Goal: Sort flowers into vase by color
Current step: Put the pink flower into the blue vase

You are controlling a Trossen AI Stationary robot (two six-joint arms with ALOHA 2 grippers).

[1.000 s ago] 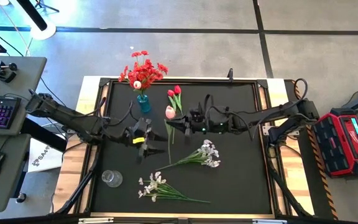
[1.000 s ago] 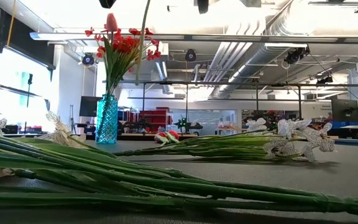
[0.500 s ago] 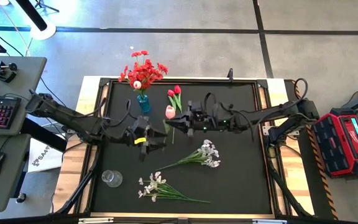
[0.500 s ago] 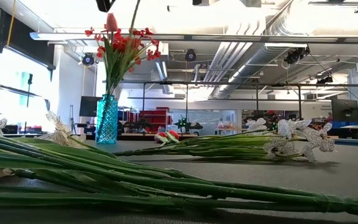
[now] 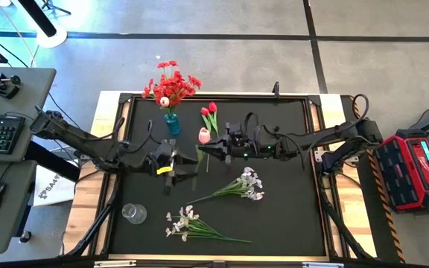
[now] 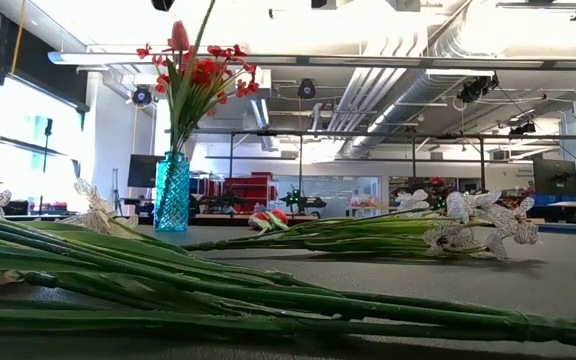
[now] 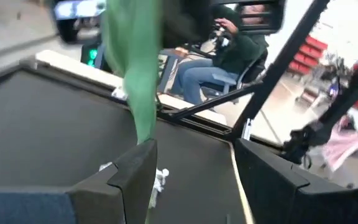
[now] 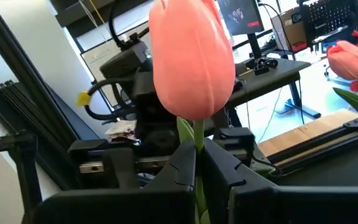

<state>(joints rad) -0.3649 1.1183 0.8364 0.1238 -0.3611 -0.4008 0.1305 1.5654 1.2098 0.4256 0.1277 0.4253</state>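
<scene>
A pink tulip point(image 5: 204, 135) is held above the table's middle by my right gripper point(image 5: 202, 147), which is shut on it; its bud point(image 8: 191, 62) fills the right wrist view. The tulip's green stem point(image 6: 200, 40) hangs in the air beside the teal vase point(image 5: 172, 123), which holds red flowers point(image 5: 171, 83). My left gripper point(image 5: 179, 170) is open, just left of the tulip's stem. A blurred green leaf point(image 7: 135, 74) reaches one of its fingers point(image 7: 138, 165). Two red tulips point(image 5: 211, 112) and two white sprays point(image 5: 248, 184) point(image 5: 185, 222) lie flat on the mat. My right gripper pinches the pink tulip's stem just below the bud point(image 8: 196, 134) between its two fingers. The fingers come in level from the table's right side and lie across the stem. The tulip is lifted clear, and its stem hangs free. My left gripper may touch the green leaf with one finger; I cannot tell.
A small clear glass point(image 5: 133, 214) stands near the mat's near left corner. The white sprays' stems point(image 6: 268, 290) lie across the near part of the mat. The table's raised frame point(image 5: 326, 149) borders the mat. A person sits at a desk beyond the table point(image 7: 229, 43).
The tulip's stem has swung in my right gripper's hold. In the low view its hanging part has drifted toward the vase and leans more. From above the stem shows shorter than a second ago. The bud has stayed where it was.
</scene>
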